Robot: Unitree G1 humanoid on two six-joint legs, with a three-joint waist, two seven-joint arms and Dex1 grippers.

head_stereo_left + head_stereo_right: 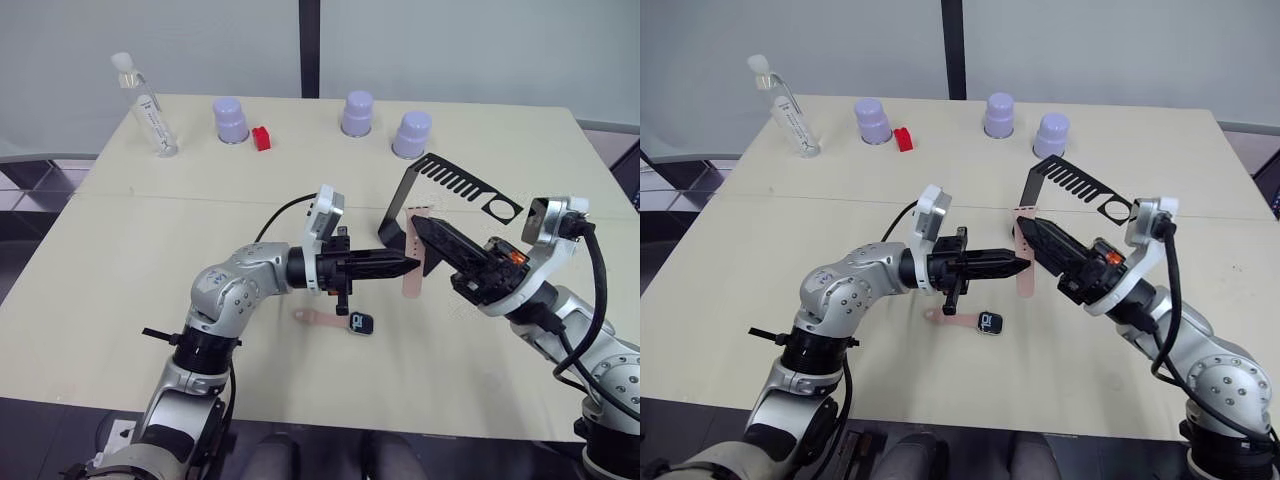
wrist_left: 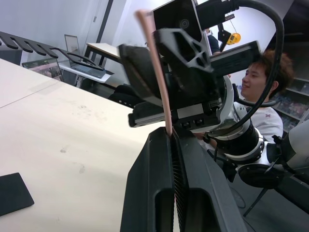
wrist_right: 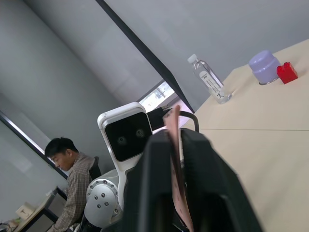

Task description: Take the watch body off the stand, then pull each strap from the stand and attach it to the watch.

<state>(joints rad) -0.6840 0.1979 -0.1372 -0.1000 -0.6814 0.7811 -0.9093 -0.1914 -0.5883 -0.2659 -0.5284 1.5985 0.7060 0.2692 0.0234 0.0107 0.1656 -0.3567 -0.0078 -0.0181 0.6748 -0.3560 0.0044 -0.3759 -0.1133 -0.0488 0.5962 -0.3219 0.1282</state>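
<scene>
A pale pink strap [image 1: 411,281] hangs upright in front of the black stand [image 1: 455,181]. My left gripper [image 1: 412,266] is shut on its middle, and the band [image 2: 157,72] rises from between the fingers in the left wrist view. My right gripper [image 1: 418,226] is closing on the same strap's upper end, not yet pinched between its fingers [image 3: 176,159]. The watch body [image 1: 361,322] lies flat on the table below my left gripper. A second pink strap [image 1: 315,317] lies on the table touching the watch body's left side.
At the table's far side stand a clear bottle [image 1: 146,106], three lilac cups [image 1: 230,120] [image 1: 357,113] [image 1: 411,134] and a small red block [image 1: 261,138]. A person sits beyond the table in each wrist view [image 2: 263,92] [image 3: 67,166].
</scene>
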